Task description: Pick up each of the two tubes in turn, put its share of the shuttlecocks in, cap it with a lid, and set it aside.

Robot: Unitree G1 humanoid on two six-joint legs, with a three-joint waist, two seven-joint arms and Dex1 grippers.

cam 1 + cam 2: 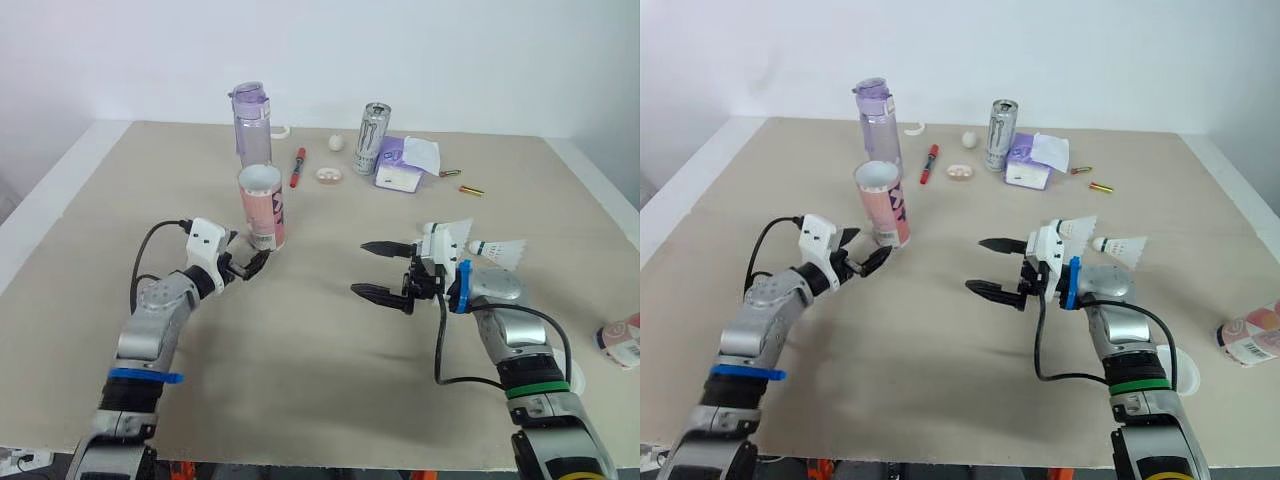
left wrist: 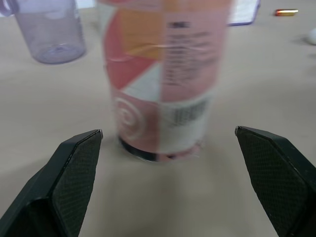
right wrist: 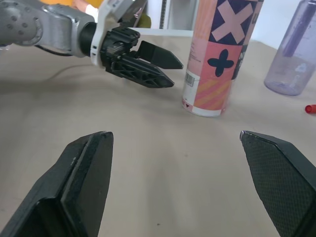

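pink tube (image 1: 263,205) stands upright, top uncapped, on table (image 1: 330,370). left gripper (image 1: 252,265) fingers apart, aimed at its base, just short, not touching. right gripper (image 1: 360,268) spread wide mid-table, empty. shuttlecocks (image 1: 500,252) beside right wrist. second tube (image 1: 622,340) lying near right edge.

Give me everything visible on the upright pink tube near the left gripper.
The tube is a pink cylinder, cardboard by the look, printed with orange and white triangles, dark crosses, small text and a barcode, with a dark rim at the base. It stands upright on the table, top open with no lid and white inside; what it holds cannot be seen. A purple bottle stands just behind it. The left gripper sits open in front of its base, not touching it.
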